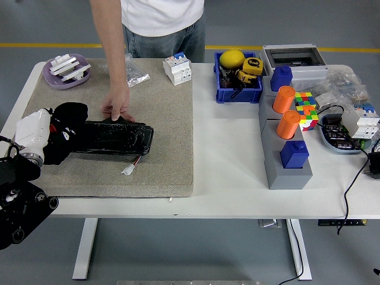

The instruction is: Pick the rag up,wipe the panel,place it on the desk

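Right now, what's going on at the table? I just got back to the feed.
The robot's left hand, in from the left, presses a black rag on the left end of the long black panel, which lies on the grey mat. A person at the far side steadies the panel's far edge with one hand. The wipe looks under way; the rag is not yet set down. The right arm is out of view.

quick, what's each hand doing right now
Left hand: closed on the black rag at the left end of the black panel.
Right hand: not in view.
Person's hand: pressing on the panel's far edge.
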Motion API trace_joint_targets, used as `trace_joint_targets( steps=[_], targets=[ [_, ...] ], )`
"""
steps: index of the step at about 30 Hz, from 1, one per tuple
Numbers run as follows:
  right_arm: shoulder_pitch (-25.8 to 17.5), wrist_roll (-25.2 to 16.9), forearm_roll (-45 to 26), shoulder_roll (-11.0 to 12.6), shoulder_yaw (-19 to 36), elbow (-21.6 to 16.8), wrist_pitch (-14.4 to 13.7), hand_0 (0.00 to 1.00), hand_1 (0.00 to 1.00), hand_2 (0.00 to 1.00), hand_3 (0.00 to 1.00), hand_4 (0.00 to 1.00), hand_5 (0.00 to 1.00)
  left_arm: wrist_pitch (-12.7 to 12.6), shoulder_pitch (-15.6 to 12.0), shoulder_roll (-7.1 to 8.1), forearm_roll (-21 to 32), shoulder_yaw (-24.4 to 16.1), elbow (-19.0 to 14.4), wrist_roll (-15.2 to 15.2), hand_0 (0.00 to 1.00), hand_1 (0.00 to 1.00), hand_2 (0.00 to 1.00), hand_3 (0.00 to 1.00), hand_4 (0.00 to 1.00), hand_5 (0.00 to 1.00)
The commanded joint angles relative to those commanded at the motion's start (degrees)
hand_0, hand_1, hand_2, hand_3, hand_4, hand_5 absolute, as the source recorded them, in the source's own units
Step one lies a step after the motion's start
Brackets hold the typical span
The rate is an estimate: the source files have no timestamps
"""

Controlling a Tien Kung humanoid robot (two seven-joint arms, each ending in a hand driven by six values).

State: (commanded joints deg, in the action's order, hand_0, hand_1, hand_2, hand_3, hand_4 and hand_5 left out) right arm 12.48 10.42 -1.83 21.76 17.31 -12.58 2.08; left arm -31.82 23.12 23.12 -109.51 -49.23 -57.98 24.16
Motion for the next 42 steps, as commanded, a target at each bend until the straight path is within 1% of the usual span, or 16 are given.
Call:
trace_joint_targets(
  steps=[6,9,11,14,16,21,22,27,28,30,33,34,39,40,42],
  targets=[
    [0.09,-0.03,-0.23,-0.14,-0.20,-0.03,0.05,0.706,0.613,0.683,0.643,0.998,0.574,0.01,-0.19,0.57,0.64,-2.45,0.91,-0.25,0.329,0.167,0.461,0.427,0.206,0.002],
    [0.12,0.08,-0.08,-0.15,-0.09,-0.05,0.05,0.706,0.613,0.683,0.643,0.998,0.574,-0.23,-0.18,0.94,1.20,-3.67,1.66,-0.83,0.329,0.167,0.461,0.427,0.206,0.002],
    [0.17,0.06,-0.17,-0.13,-0.12,-0.07,0.02,0.705,0.612,0.682,0.644,0.998,0.574,-0.23,-0.16,1.18,2.61,-4.26,2.21,-1.52,0.330,0.168,0.460,0.425,0.204,0.002],
    [0.34,0.05,-0.29,-0.11,-0.18,-0.09,-0.03,0.705,0.612,0.682,0.644,0.998,0.574,-0.25,0.09,1.59,5.73,-3.55,3.55,-3.36,0.330,0.168,0.460,0.425,0.204,0.002],
    [0.43,-0.04,-0.57,-0.10,-0.51,-0.13,-0.02,0.705,0.610,0.682,0.643,0.998,0.575,-0.24,0.13,1.57,6.77,-3.57,4.39,-4.00,0.335,0.184,0.461,0.430,0.211,0.002],
    [0.47,0.00,-0.60,-0.23,-0.49,-0.14,-0.05,0.705,0.610,0.682,0.643,0.998,0.575,0.57,0.05,1.48,8.16,-3.75,7.10,-4.89,0.335,0.184,0.461,0.430,0.211,0.002],
    [0.45,0.06,-0.50,-0.23,-0.42,-0.15,-0.05,0.704,0.609,0.682,0.642,0.998,0.576,0.77,-0.06,1.46,8.36,-3.99,7.43,-5.04,0.343,0.367,0.502,0.508,0.487,0.002],
    [0.39,0.29,-0.12,-0.24,-0.04,-0.14,-0.11,0.704,0.609,0.682,0.642,0.998,0.576,2.20,-0.22,1.46,9.49,-4.80,7.97,-5.61,0.343,0.367,0.502,0.508,0.487,0.002],
    [0.42,0.24,-0.21,-0.27,-0.09,-0.13,-0.13,0.706,0.609,0.682,0.642,0.998,0.577,2.55,-0.22,1.43,8.98,-4.96,8.03,-5.69,0.408,0.507,0.536,0.571,0.623,0.002],
    [0.49,0.19,-0.29,-0.28,-0.20,-0.14,-0.12,0.706,0.609,0.682,0.642,0.998,0.577,3.39,-0.26,1.47,9.75,-5.16,8.08,-5.83,0.408,0.507,0.536,0.571,0.623,0.002],
    [0.50,0.17,-0.31,-0.30,-0.26,-0.13,-0.14,0.706,0.609,0.682,0.642,0.998,0.577,3.97,-0.36,1.52,10.28,-5.23,8.01,-6.30,0.408,0.507,0.536,0.571,0.623,0.002],
    [0.49,0.18,-0.28,-0.30,-0.24,-0.13,-0.14,0.705,0.601,0.682,0.642,0.998,0.576,4.06,-0.38,1.55,10.27,-5.24,7.94,-6.39,0.482,0.566,0.557,0.575,0.725,0.002],
    [0.43,0.31,0.01,-0.25,0.08,-0.10,-0.24,0.705,0.601,0.682,0.642,0.998,0.576,4.81,-0.55,1.60,10.35,-5.32,8.07,-6.60,0.482,0.566,0.557,0.575,0.725,0.002],
    [0.41,0.35,0.14,-0.24,0.19,-0.09,-0.26,0.705,0.594,0.682,0.641,0.998,0.575,4.79,-0.62,1.60,10.36,-5.30,8.01,-6.65,0.503,0.660,0.575,0.563,0.850,0.159],
    [0.34,0.43,0.33,-0.24,0.35,-0.08,-0.29,0.705,0.594,0.682,0.641,0.998,0.575,4.73,-0.69,1.55,9.82,-5.37,7.79,-6.55,0.503,0.660,0.575,0.563,0.850,0.159]
  ],
)
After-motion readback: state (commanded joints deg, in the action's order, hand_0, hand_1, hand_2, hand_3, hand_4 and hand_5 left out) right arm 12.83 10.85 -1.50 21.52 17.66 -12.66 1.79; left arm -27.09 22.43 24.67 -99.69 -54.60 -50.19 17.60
